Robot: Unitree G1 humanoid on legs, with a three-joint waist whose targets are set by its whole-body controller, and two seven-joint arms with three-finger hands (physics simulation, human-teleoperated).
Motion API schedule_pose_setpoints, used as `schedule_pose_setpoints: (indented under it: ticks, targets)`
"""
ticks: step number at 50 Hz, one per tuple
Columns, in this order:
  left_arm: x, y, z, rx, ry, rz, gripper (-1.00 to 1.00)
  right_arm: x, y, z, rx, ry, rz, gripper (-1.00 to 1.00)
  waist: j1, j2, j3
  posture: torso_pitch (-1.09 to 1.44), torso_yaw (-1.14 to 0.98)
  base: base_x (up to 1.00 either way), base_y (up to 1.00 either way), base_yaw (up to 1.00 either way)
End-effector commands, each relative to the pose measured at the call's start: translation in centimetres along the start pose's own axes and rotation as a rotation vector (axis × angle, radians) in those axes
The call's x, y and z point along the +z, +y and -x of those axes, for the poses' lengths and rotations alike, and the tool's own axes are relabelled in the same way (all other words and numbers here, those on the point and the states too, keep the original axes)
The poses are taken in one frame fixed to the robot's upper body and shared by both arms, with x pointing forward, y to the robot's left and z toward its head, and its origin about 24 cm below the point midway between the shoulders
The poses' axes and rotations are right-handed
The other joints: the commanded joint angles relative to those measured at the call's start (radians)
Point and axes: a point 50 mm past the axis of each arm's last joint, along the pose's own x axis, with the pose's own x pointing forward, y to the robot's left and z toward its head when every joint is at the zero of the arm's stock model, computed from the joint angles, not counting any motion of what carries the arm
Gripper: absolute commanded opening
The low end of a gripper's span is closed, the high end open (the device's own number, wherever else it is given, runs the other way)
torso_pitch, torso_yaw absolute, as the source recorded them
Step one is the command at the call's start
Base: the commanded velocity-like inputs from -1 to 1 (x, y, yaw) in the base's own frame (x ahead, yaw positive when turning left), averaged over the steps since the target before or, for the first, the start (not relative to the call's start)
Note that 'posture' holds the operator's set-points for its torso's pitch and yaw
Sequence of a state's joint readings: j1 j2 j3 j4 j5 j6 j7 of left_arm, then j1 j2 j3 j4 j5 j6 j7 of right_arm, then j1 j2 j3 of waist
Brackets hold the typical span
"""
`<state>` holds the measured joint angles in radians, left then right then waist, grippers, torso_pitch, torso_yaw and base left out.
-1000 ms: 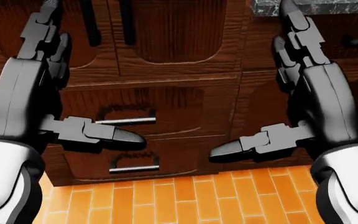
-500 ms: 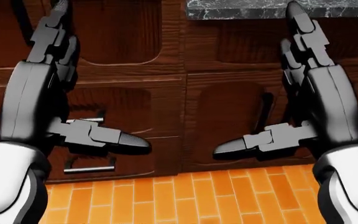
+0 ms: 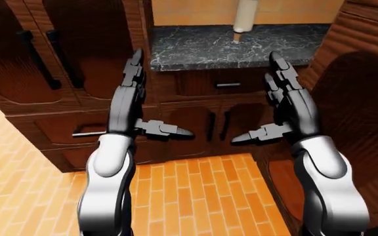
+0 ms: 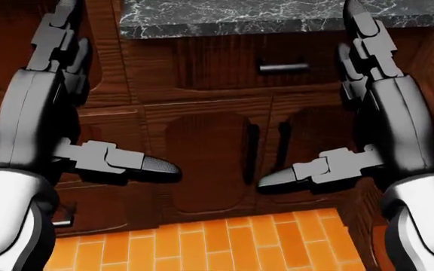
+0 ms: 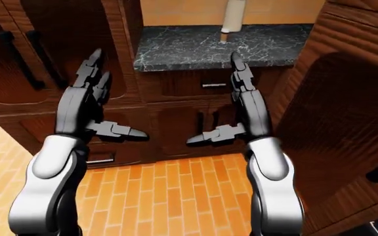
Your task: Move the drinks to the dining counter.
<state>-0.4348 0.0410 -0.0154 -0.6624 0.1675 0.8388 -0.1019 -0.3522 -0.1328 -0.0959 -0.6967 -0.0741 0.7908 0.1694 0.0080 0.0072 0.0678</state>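
Evidently in transit, both the left hand (image 3: 151, 115) and right hand (image 3: 273, 120) wide and empty before a dark marble worktop (image 3: 202, 49); finding the drinks comes next.

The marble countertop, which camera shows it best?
The left-eye view: the marble countertop shows whole there, with a pale cylinder standing on it. The right-eye view shows nearly the same. The head view catches only its near edge along the top.
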Motion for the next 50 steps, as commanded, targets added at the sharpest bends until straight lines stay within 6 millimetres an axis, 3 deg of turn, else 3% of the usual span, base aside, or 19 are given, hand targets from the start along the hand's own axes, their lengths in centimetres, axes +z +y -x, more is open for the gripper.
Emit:
schedule_pose_setpoints:
  ticks: [1, 4, 9, 12, 14, 16, 17, 18, 20, 23, 29, 30, 31, 32, 34, 42, 44, 47, 50]
  targets:
    - [1.46, 0.30, 0.11, 0.020, -0.088, -0.009, 1.00, 1.18, 0.08, -0.09, 0.004, -0.075, 0.010, 1.00, 0.002, 0.003, -0.019, 0.00, 0.00, 0.45, -0.43, 0.00]
    - [1.40, 0.34, 0.09, 0.022, -0.087, -0.009, 1.00, 1.14, 0.10, -0.03, 0.002, -0.074, 0.013, 1.00, 0.007, 0.003, -0.042, 0.00, 0.00, 0.31, -0.25, 0.00]
    - [1.40, 0.38, 0.12, 0.023, -0.087, -0.009, 1.00, 0.90, 0.14, -0.08, -0.002, -0.070, 0.021, 1.00, 0.009, -0.040, -0.051, 0.00, 0.00, 0.11, -0.02, 0.00]
    - [1.34, 0.36, 0.17, 0.023, -0.086, -0.009, 1.00, 0.91, 0.20, -0.07, 0.000, -0.068, 0.022, 1.00, 0.006, -0.011, -0.056, 0.00, 0.00, 0.00, 0.00, 0.00]
    - [1.28, 0.39, 0.17, 0.024, -0.085, -0.010, 1.00, 0.85, 0.22, -0.07, 0.002, -0.066, 0.022, 1.00, 0.009, -0.032, -0.063, 0.00, 0.00, 0.00, 0.00, 0.00]
    - [1.26, 0.42, 0.19, 0.024, -0.085, -0.009, 1.00, 0.85, 0.24, -0.07, 0.003, -0.066, 0.021, 1.00, 0.012, -0.015, -0.077, 0.00, 0.00, 0.00, -0.11, 0.00]
    - [1.26, 0.42, 0.20, 0.024, -0.085, -0.010, 1.00, 0.87, 0.27, -0.06, 0.004, -0.066, 0.020, 1.00, 0.013, 0.001, -0.050, 0.00, 0.00, 0.01, -0.30, 0.00]
    - [1.27, 0.44, 0.20, 0.024, -0.086, -0.009, 1.00, 0.86, 0.26, -0.07, 0.004, -0.067, 0.020, 1.00, 0.008, 0.027, -0.049, 0.00, 0.00, 0.00, -0.41, 0.00]
    - [1.23, 0.46, 0.15, 0.025, -0.085, -0.009, 1.00, 0.83, 0.25, -0.08, 0.004, -0.067, 0.020, 1.00, 0.006, 0.045, -0.057, 0.00, 0.00, 0.00, -0.54, 0.00]
    - [1.18, 0.37, 0.10, 0.022, -0.085, -0.008, 1.00, 0.80, 0.23, -0.06, 0.003, -0.067, 0.019, 1.00, 0.003, 0.048, -0.058, 0.00, 0.00, 0.00, -0.57, 0.00]
    - [1.17, 0.40, 0.08, 0.023, -0.085, -0.008, 1.00, 0.85, 0.31, -0.07, 0.004, -0.067, 0.020, 1.00, 0.008, -0.030, -0.060, 0.00, 0.00, 0.00, -0.57, 0.00]
    - [1.18, 0.39, 0.10, 0.023, -0.086, -0.008, 1.00, 0.84, 0.30, -0.08, 0.004, -0.067, 0.020, 1.00, 0.008, -0.061, -0.069, 0.00, 0.00, 0.01, -0.41, 0.00]
    - [1.15, 0.40, 0.09, 0.023, -0.086, -0.008, 1.00, 0.84, 0.30, -0.07, 0.003, -0.068, 0.019, 1.00, 0.007, -0.130, -0.087, 0.00, 0.00, 0.00, -0.27, 0.00]
    - [1.13, 0.41, 0.08, 0.024, -0.086, -0.007, 1.00, 0.84, 0.29, -0.08, 0.002, -0.070, 0.017, 1.00, 0.001, -0.086, -0.054, 0.00, 0.00, 0.00, 0.00, 0.00]
    - [1.14, 0.43, 0.06, 0.024, -0.086, -0.008, 1.00, 0.88, 0.34, -0.09, 0.006, -0.076, 0.017, 1.00, -0.003, -0.104, -0.051, 0.00, 0.00, 0.00, 0.00, 0.00]
    - [1.31, 0.51, 0.11, 0.026, -0.088, -0.008, 1.00, 0.92, 0.46, -0.18, 0.004, -0.071, 0.035, 1.00, -0.011, -0.068, -0.044, 0.00, 0.00, 0.00, 0.00, 0.00]
    - [1.31, 0.52, 0.10, 0.026, -0.089, -0.010, 1.00, 0.96, 0.43, -0.20, 0.003, -0.071, 0.037, 1.00, -0.012, -0.067, -0.066, 0.00, 0.00, 0.04, 0.00, 0.00]
    - [1.43, 0.48, 0.08, 0.025, -0.090, -0.010, 1.00, 1.14, 0.40, -0.19, 0.001, -0.073, 0.041, 1.00, -0.009, -0.051, -0.065, 0.00, 0.00, 0.08, 0.02, 0.00]
    - [1.51, 0.46, 0.05, 0.024, -0.091, -0.010, 1.00, 1.29, 0.33, -0.22, 0.000, -0.075, 0.041, 1.00, -0.010, -0.056, -0.069, 0.00, 0.00, 0.08, 0.15, 0.00]
